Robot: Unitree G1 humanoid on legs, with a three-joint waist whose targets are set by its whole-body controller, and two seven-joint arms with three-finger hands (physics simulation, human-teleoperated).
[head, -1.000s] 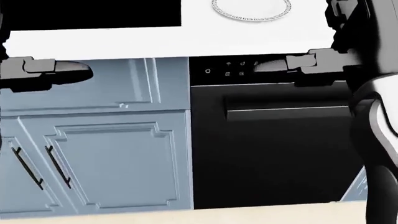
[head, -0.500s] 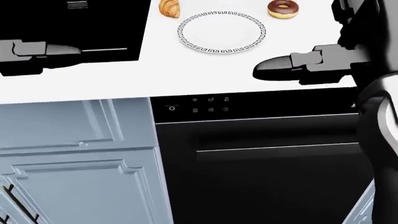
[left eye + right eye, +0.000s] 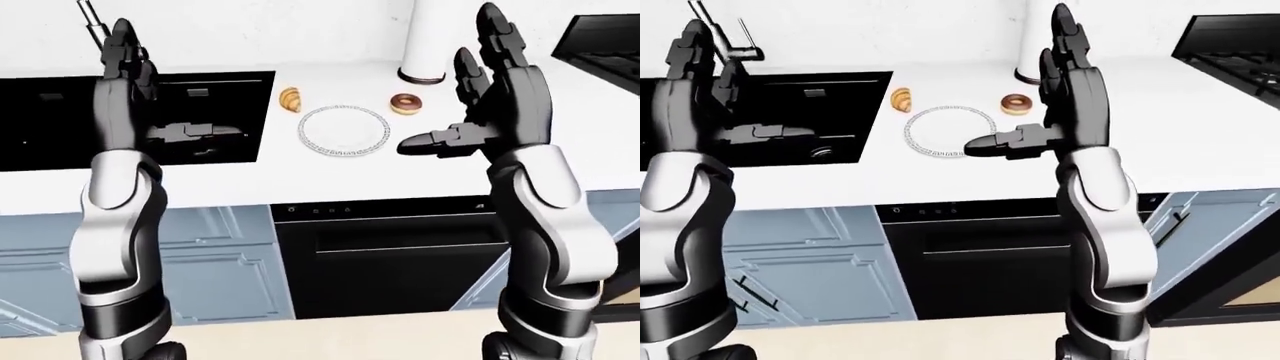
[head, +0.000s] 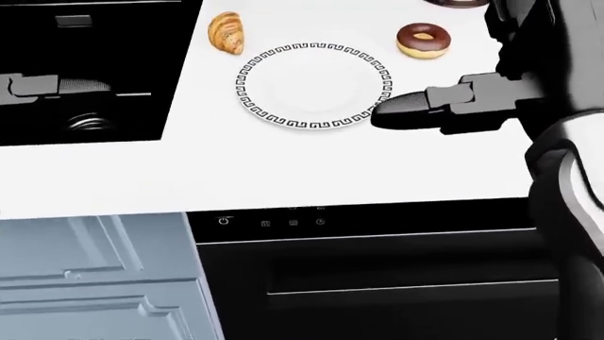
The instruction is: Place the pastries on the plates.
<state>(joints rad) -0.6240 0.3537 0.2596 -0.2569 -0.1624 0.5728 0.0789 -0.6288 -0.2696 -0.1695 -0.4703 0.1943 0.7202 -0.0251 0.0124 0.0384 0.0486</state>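
Note:
A white plate with a black patterned rim lies bare on the white counter. A croissant lies on the counter just left of the plate, near the sink's edge. A chocolate-glazed donut lies on the counter to the plate's upper right. My right hand is open and raised, fingers up, and its thumb hangs over the plate's right rim. My left hand is open and raised over the sink, holding nothing.
A black sink with a faucet is set into the counter at left. A white cylinder on a round base stands beyond the donut. A black dishwasher and blue-grey cabinet doors lie below the counter. A black stove shows at top right.
The whole head view has shifted: I moved closer to the counter, so counter, plate and pastries slid down into the picture. Both hands stay open and raised.

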